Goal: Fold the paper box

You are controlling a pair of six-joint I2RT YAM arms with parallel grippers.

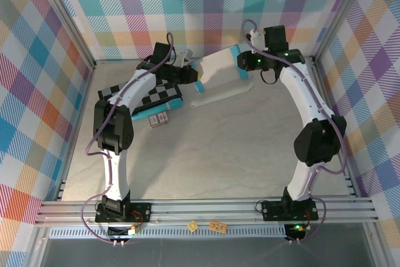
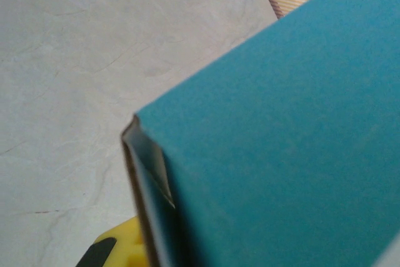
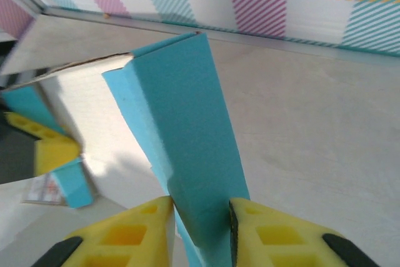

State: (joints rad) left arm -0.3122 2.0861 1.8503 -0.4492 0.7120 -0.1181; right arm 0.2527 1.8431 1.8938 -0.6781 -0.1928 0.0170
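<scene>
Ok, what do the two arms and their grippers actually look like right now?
Left arm and right arm alike: white curved link shells, bulky black joint housings, a thin purple cable looping along each. Green lights glow on the right arm's wrist. The right gripper has blocky yellow fingers with recessed pockets and black patches; a finger of the left gripper shows the same yellow.

Matt card, dull stone-look table, shinier arm shells.
Thin cardboard paper box (image 1: 222,67): turquoise outer face matt & smooth w/ fine grain, inner face whitish, also matt. Pale grey table (image 1: 219,148): faint veining, low sheen. Yellow pads (image 3: 134,232) of right gripper (image 3: 200,214): moulded plastic, matt, w/ recessed pockets. White arm shells (image 1: 306,98): plastic, semi-gloss; joints black. Near-edge rails (image 1: 206,207): brushed metal. Plaid walls (image 1: 37,60): printed, flat finish.
</scene>
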